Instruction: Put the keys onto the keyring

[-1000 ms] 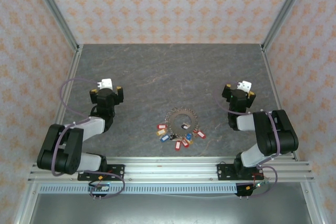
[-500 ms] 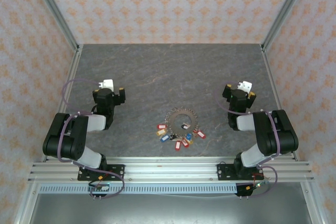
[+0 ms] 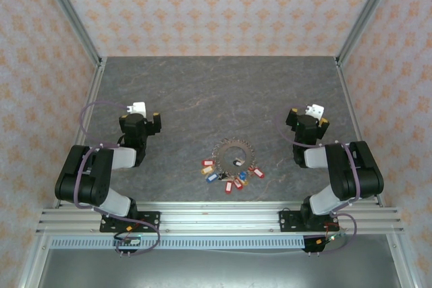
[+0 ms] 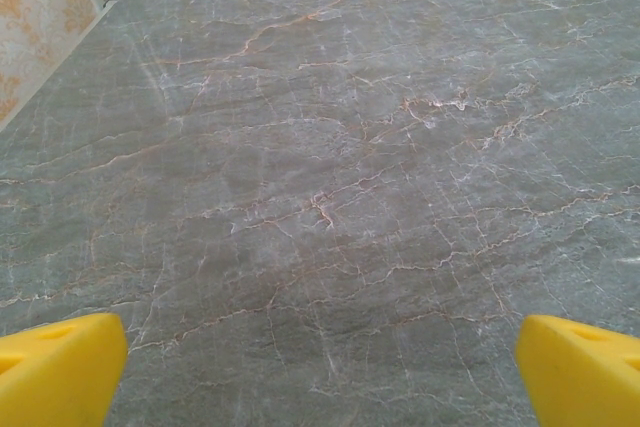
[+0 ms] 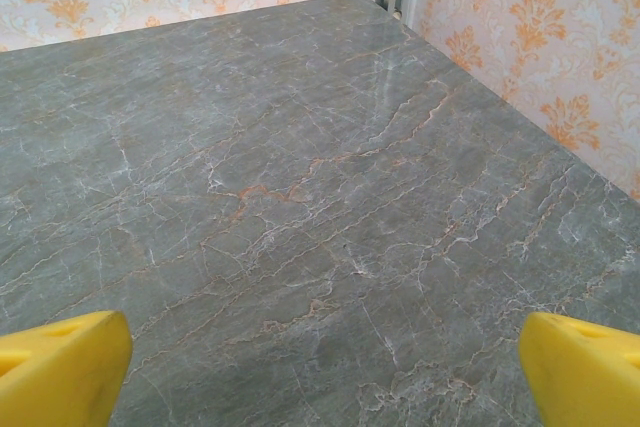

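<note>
1. Two grippers are in play. The left gripper [image 3: 139, 118] has its jaws spread wide with nothing between them, and the right gripper [image 3: 307, 119] is just as open and just as bare. In each wrist view the yellow pads [image 4: 60, 372] sit at the bottom corners, far apart.
2. Both grippers point toward the far edge of the desk [image 3: 216, 85], away from the work. Each wrist camera looks out over grey marbled desk toward the walls.
3. One keyring [image 3: 233, 154] lies flat between the two arms. It is closer to the arm bases than either gripper is, so it sits behind and inward of each: back and to the right of the left gripper, back and to the left of the right one.
4. By my judgement the right gripper is the nearer of the two, though neither is close.
5. The keyring is round, so it has no long axis to line up with. Its silvery keys radiate like gear teeth.
6. Roughly seven coloured tags [image 3: 228, 185] fan along its near side: about four red, two blue and one yellow, with a dark speck among them.
7. The task names the keys, which should be in that fan. From above I cannot tell which tags are theirs or how they lie.
</note>
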